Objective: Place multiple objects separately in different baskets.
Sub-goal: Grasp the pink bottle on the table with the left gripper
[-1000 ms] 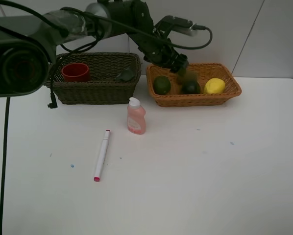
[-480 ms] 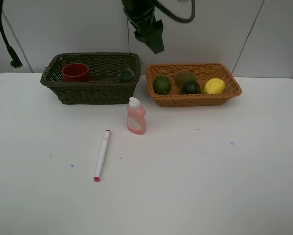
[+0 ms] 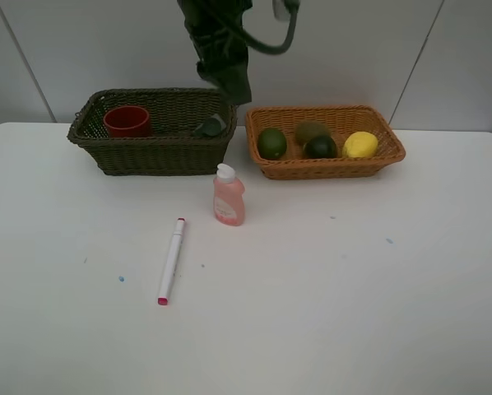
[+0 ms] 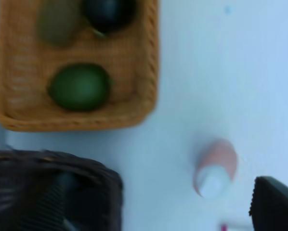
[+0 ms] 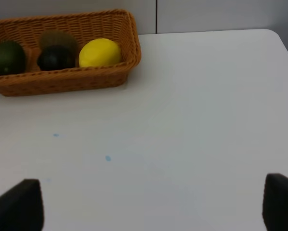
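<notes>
The left gripper [image 3: 231, 82] hangs above the dark basket [image 3: 155, 160], jaws spread and empty; the right gripper [image 5: 151, 207], off to the right, is also open and empty. The pink bottle [image 3: 229, 196] stands upright on the table [image 3: 353, 288] just in front, with the marker [image 3: 170, 261] lying nearby. Advise: descend squarely and close low across the bottle's body, lest it topple.

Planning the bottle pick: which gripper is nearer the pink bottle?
Left. The left gripper hangs high near the dark basket, behind the pink bottle. The right gripper is outside the high view; its wrist view shows the orange basket, no bottle.
</notes>
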Robot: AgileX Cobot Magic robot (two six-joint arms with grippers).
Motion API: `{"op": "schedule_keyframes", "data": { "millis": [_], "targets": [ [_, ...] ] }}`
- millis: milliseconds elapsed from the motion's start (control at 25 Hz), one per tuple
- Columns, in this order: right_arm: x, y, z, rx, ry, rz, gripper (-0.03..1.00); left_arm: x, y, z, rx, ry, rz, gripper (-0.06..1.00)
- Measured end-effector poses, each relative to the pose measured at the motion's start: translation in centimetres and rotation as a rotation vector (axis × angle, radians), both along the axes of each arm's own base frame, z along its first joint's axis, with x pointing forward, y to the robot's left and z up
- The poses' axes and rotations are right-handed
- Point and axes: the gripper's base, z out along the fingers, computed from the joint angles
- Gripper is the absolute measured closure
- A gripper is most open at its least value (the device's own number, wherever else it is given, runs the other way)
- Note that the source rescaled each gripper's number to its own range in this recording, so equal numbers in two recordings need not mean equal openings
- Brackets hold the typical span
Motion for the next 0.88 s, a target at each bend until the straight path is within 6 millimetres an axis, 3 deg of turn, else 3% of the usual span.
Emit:
{"op": "schedule_keyframes", "data": {
  "millis": [360, 720, 880],
  "targets": [
    [0.0, 0.0, 0.0, 0.0, 0.0, 0.0, -0.02, -3.1, 1.0, -3.4, 0.158, 0.065, -0.216, -0.05],
    [0.0, 0.0, 0.0, 0.0, 0.0, 0.0, -0.02, -4.1, 0.7, -4.9, 0.268, 0.036, -0.4, -0.05],
    [0.0, 0.0, 0.0, 0.0, 0.0, 0.0, -0.02, -3.6, 0.2, -6.3, 0.283, 0.024, -0.438, -0.05]
  ]
}}
